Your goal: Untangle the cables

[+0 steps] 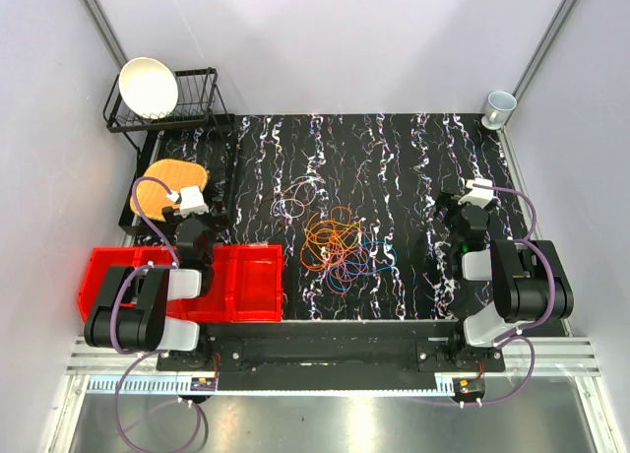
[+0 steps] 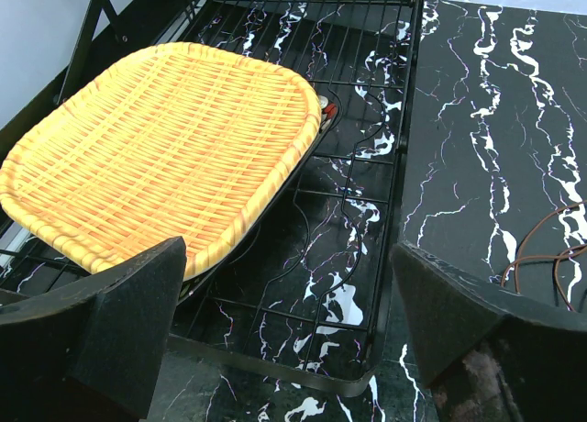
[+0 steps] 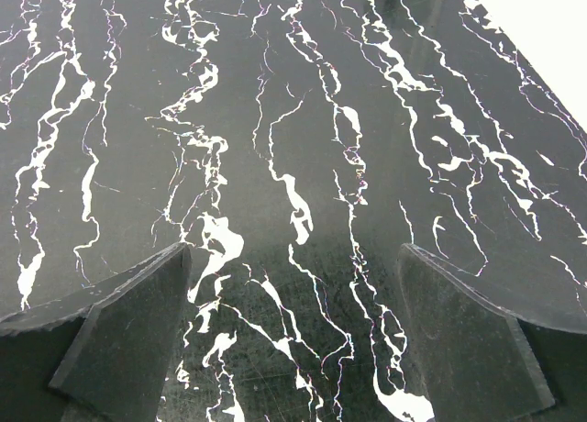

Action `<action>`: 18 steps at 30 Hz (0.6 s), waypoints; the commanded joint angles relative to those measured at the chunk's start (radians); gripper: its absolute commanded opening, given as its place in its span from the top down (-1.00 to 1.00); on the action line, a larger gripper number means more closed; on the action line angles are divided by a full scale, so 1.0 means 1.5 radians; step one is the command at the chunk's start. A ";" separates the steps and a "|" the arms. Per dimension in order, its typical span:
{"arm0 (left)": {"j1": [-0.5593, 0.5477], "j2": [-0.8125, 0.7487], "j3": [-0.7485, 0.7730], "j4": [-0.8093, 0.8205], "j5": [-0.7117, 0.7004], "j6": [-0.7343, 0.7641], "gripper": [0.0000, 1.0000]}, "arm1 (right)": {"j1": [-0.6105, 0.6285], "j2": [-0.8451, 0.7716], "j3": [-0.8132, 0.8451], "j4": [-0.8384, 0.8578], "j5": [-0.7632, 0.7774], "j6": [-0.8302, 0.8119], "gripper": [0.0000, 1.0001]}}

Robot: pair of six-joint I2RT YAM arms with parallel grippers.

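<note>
The cables (image 1: 338, 241) lie in a tangled heap of orange, yellow, blue and purple loops on the middle of the black mat, with a paler loop (image 1: 294, 199) at the heap's upper left. A brown loop end (image 2: 550, 248) shows at the right edge of the left wrist view. My left gripper (image 1: 204, 212) is open and empty, left of the heap, over a black wire rack (image 2: 367, 257). My right gripper (image 1: 471, 209) is open and empty over bare mat (image 3: 293, 147), right of the heap. No cable shows in the right wrist view.
A woven orange tray (image 2: 156, 138) lies on the wire rack by the left gripper. A red bin (image 1: 231, 281) stands at the near left. A black dish rack with a white bowl (image 1: 150, 87) is at the back left. A white cup (image 1: 499, 106) stands at the back right.
</note>
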 commanded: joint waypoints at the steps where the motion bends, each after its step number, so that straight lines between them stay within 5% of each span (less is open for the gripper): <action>1: 0.001 0.000 -0.001 0.058 0.011 -0.004 -0.97 | -0.001 0.000 0.013 0.044 -0.002 -0.008 -1.00; 18: 0.000 0.000 -0.001 0.058 0.009 -0.004 -0.98 | -0.001 0.001 0.016 0.038 -0.006 -0.010 -0.99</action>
